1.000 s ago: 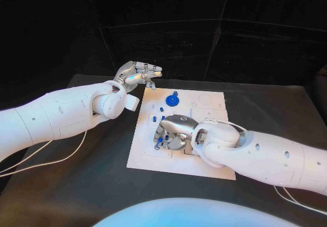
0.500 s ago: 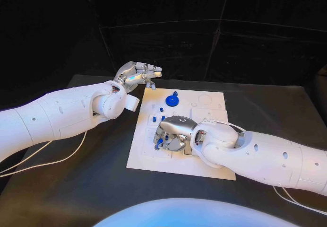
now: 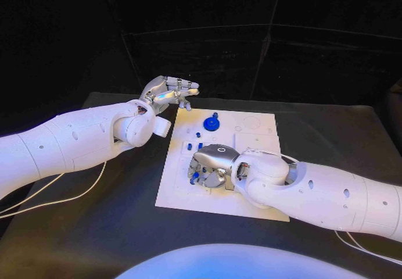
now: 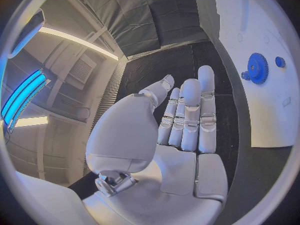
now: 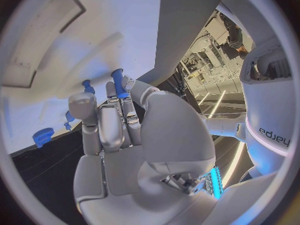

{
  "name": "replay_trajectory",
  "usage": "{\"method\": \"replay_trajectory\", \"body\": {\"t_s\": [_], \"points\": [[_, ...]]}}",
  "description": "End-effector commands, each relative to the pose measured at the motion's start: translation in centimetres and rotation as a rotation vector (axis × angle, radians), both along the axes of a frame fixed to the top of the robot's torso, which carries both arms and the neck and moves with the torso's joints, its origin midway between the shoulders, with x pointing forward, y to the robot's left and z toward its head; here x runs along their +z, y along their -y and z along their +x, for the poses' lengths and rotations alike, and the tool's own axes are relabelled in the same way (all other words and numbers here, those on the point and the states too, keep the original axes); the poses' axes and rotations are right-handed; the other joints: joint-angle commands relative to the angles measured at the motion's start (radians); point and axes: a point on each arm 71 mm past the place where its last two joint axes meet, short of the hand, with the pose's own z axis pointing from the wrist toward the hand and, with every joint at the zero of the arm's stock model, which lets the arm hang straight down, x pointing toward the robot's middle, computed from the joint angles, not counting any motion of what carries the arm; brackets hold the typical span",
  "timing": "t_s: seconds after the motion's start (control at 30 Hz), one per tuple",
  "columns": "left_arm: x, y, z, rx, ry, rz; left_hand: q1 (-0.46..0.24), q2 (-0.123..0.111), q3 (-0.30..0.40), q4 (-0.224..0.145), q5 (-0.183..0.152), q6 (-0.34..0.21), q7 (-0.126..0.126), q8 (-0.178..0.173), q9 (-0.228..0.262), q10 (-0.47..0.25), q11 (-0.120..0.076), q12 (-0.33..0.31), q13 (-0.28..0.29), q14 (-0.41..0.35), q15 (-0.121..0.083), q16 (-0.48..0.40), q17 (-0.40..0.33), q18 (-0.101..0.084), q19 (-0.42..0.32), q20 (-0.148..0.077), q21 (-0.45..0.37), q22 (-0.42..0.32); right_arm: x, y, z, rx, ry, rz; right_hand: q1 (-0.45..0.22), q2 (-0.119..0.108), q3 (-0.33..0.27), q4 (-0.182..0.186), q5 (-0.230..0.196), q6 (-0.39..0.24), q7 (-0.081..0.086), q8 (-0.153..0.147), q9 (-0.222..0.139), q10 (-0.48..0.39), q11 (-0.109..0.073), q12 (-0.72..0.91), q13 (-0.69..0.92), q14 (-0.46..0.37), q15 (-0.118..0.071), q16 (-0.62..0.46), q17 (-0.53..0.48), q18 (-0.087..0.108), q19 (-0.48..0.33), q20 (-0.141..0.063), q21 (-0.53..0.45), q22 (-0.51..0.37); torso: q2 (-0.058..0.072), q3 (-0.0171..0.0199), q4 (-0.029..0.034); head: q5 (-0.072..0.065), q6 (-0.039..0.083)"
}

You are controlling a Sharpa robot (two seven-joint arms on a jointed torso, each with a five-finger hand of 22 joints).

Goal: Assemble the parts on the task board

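Flat white rectangular task board [image 3: 251,204], lying in the middle of the black table [image 3: 100,232] with its long edges running away from the robot; bare tabletop shows along all four of its edges, widest on the robot's right side and toward the robot. Left silver many-fingered hand [image 3: 170,90]: raised just beyond the board's far left corner, off the plate, fingers straight and close together (in the left wrist view [image 4: 187,120] they stand side by side, the palm bare, nothing held). Right silver many-fingered hand [image 3: 214,165]: held over the board's left middle area, palm toward the plate, fingers bent well above it over the small parts; in the right wrist view [image 5: 119,120] a small blue peg [image 5: 119,83] stands up at the fingertips, but whether it is gripped or merely touched cannot be told. Parts, blue: one round toothed gear [image 3: 212,123] near the far edge, well apart from the right hand; a few short blue pins [image 3: 197,145] just beyond the right hand; further blue pieces [image 3: 195,174] under its fingers, partly hidden.
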Motion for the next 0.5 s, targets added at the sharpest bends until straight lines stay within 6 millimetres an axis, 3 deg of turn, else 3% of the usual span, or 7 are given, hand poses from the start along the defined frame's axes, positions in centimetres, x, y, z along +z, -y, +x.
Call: {"method": "replay_trajectory", "body": {"t_s": [0.03,0.17,0.23,0.33,0.5], "points": [[0.12,0.16,0.01,-0.011,0.002,-0.008,-0.004,0.007,-0.006,0.001,0.000,-0.008,-0.003,0.007,0.000,-0.007,0.002,0.006,-0.001,-0.006,-0.002,-0.004,-0.001,0.006,-0.001,0.003,-0.004,-0.001,-0.43,-0.03,-0.20,0.001,0.005,-0.031,0.001,0.001,0.004,0.002,0.001,-0.007,-0.001,-0.007,-0.001,0.024,-0.029,0.000,0.000,0.016,0.006,0.003,-0.002,-0.008,-0.008,0.002,0.000,-0.002,0.000,0.0000,0.0004,0.001,0.000],[0.12,0.16,0.01,-0.011,0.001,-0.008,-0.004,0.007,-0.006,0.001,0.000,-0.008,-0.003,0.007,0.000,-0.007,0.002,0.006,-0.001,-0.006,-0.002,-0.004,-0.001,0.006,-0.001,0.003,-0.004,-0.001,-0.34,-0.14,-0.29,0.010,0.011,-0.018,-0.032,-0.016,-0.006,0.012,0.019,-0.036,0.013,-0.015,-0.004,-0.032,-0.013,-0.038,-0.017,0.015,0.019,0.002,-0.006,-0.008,-0.017,0.011,-0.006,-0.014,0.000,0.0000,0.0000,0.001,0.001],[0.12,0.16,0.01,-0.011,0.001,-0.008,-0.004,0.007,-0.006,0.001,0.000,-0.008,-0.003,0.007,0.000,-0.007,0.002,0.006,-0.001,-0.006,-0.002,-0.004,-0.001,0.006,-0.001,0.003,-0.004,-0.001,-0.25,-0.19,-0.33,0.014,0.015,-0.005,-0.057,-0.036,-0.019,0.021,0.032,-0.054,0.020,-0.016,-0.005,-0.064,-0.002,-0.061,-0.029,0.013,0.029,0.001,-0.011,-0.007,-0.022,0.020,-0.010,-0.021,0.001,-0.0003,0.0001,0.001,0.001],[0.12,0.15,0.01,-0.011,0.001,-0.008,-0.004,0.007,-0.006,0.001,0.000,-0.008,-0.003,0.007,0.000,-0.007,0.002,0.006,-0.001,-0.006,-0.002,-0.004,-0.001,0.006,-0.001,0.003,-0.004,-0.001,-0.11,-0.28,-0.38,0.020,0.021,0.014,-0.077,-0.055,-0.040,0.027,0.025,-0.083,0.018,-0.017,-0.005,-0.082,0.002,-0.073,-0.036,0.012,0.033,0.001,-0.013,-0.005,-0.026,0.027,-0.014,-0.028,0.000,-0.0002,0.0007,0.001,0.002],[0.11,0.14,0.00,-0.011,0.000,-0.008,-0.004,0.007,-0.006,0.001,0.000,-0.008,-0.003,0.007,0.000,-0.007,0.002,0.006,-0.001,-0.006,-0.002,-0.004,-0.001,0.006,-0.001,0.003,-0.004,-0.001,-0.01,-0.36,-0.46,0.027,0.022,0.028,-0.087,-0.064,-0.056,0.032,0.027,-0.102,0.016,-0.015,-0.004,-0.090,0.003,-0.077,-0.036,0.011,0.034,0.002,-0.014,-0.003,-0.027,0.030,-0.015,-0.029,0.001,-0.0001,0.0008,0.002,0.002]]}}
